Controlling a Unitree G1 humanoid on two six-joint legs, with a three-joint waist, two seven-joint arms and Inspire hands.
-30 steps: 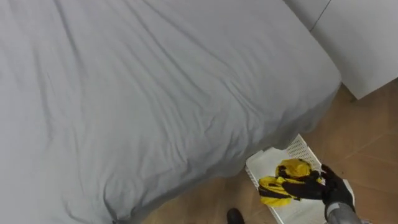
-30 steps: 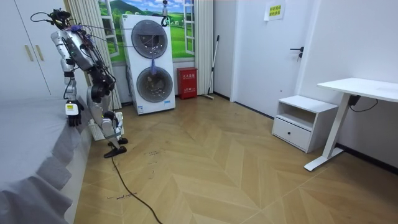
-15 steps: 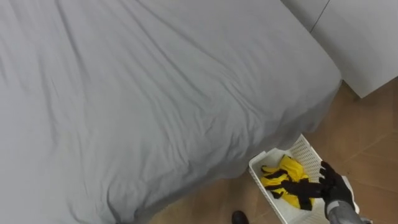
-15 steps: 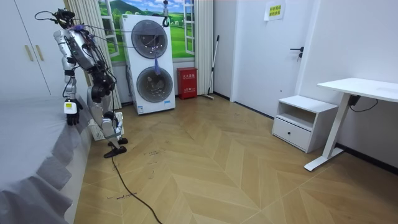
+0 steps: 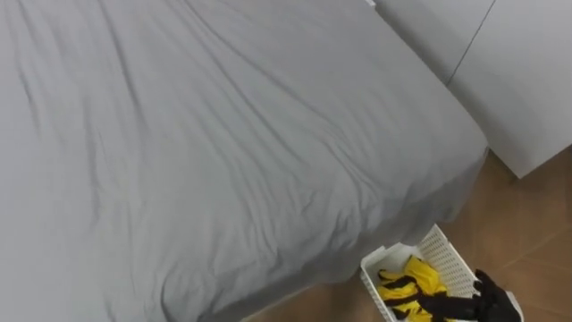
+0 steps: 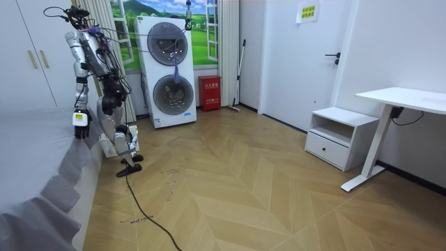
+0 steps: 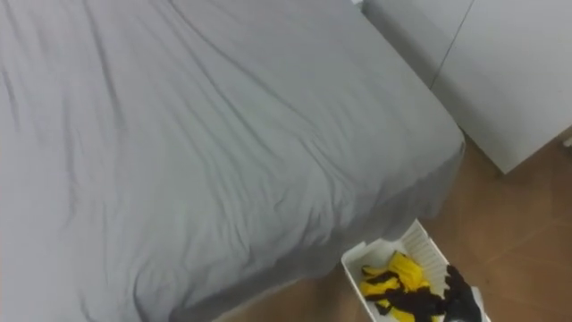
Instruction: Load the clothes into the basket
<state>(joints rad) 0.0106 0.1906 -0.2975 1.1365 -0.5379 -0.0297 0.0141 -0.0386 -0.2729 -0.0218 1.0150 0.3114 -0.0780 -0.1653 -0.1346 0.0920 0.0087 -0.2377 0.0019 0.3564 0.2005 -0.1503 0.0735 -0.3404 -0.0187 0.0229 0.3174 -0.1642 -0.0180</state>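
Note:
A yellow garment with black stripes (image 5: 413,279) lies bunched inside the white slatted basket (image 5: 443,245), which stands on the wooden floor at the foot corner of the bed. My right hand (image 5: 497,295) is black. It hovers at the basket's right side just above the garment, open, with its fingers spread. In the right eye view the same garment (image 7: 399,274), basket (image 7: 420,240) and right hand (image 7: 458,293) sit at the lower right. In the room view I stand upright between the bed and the stacked washers, and my left hand (image 6: 81,119) hangs beside the bed, while my right hand is hidden behind my body.
A large bed with a grey sheet (image 5: 223,134) takes up most of the eye views. White wardrobe doors (image 5: 523,72) stand close behind the basket. Behind me are the stacked washers (image 6: 171,70). Open wooden floor (image 6: 244,188) stretches to the room view's right.
One second ago my right hand was on the yellow garment at the basket. The garment now lies in the basket and the hand is off it. I have straightened up, so the eye view shifted.

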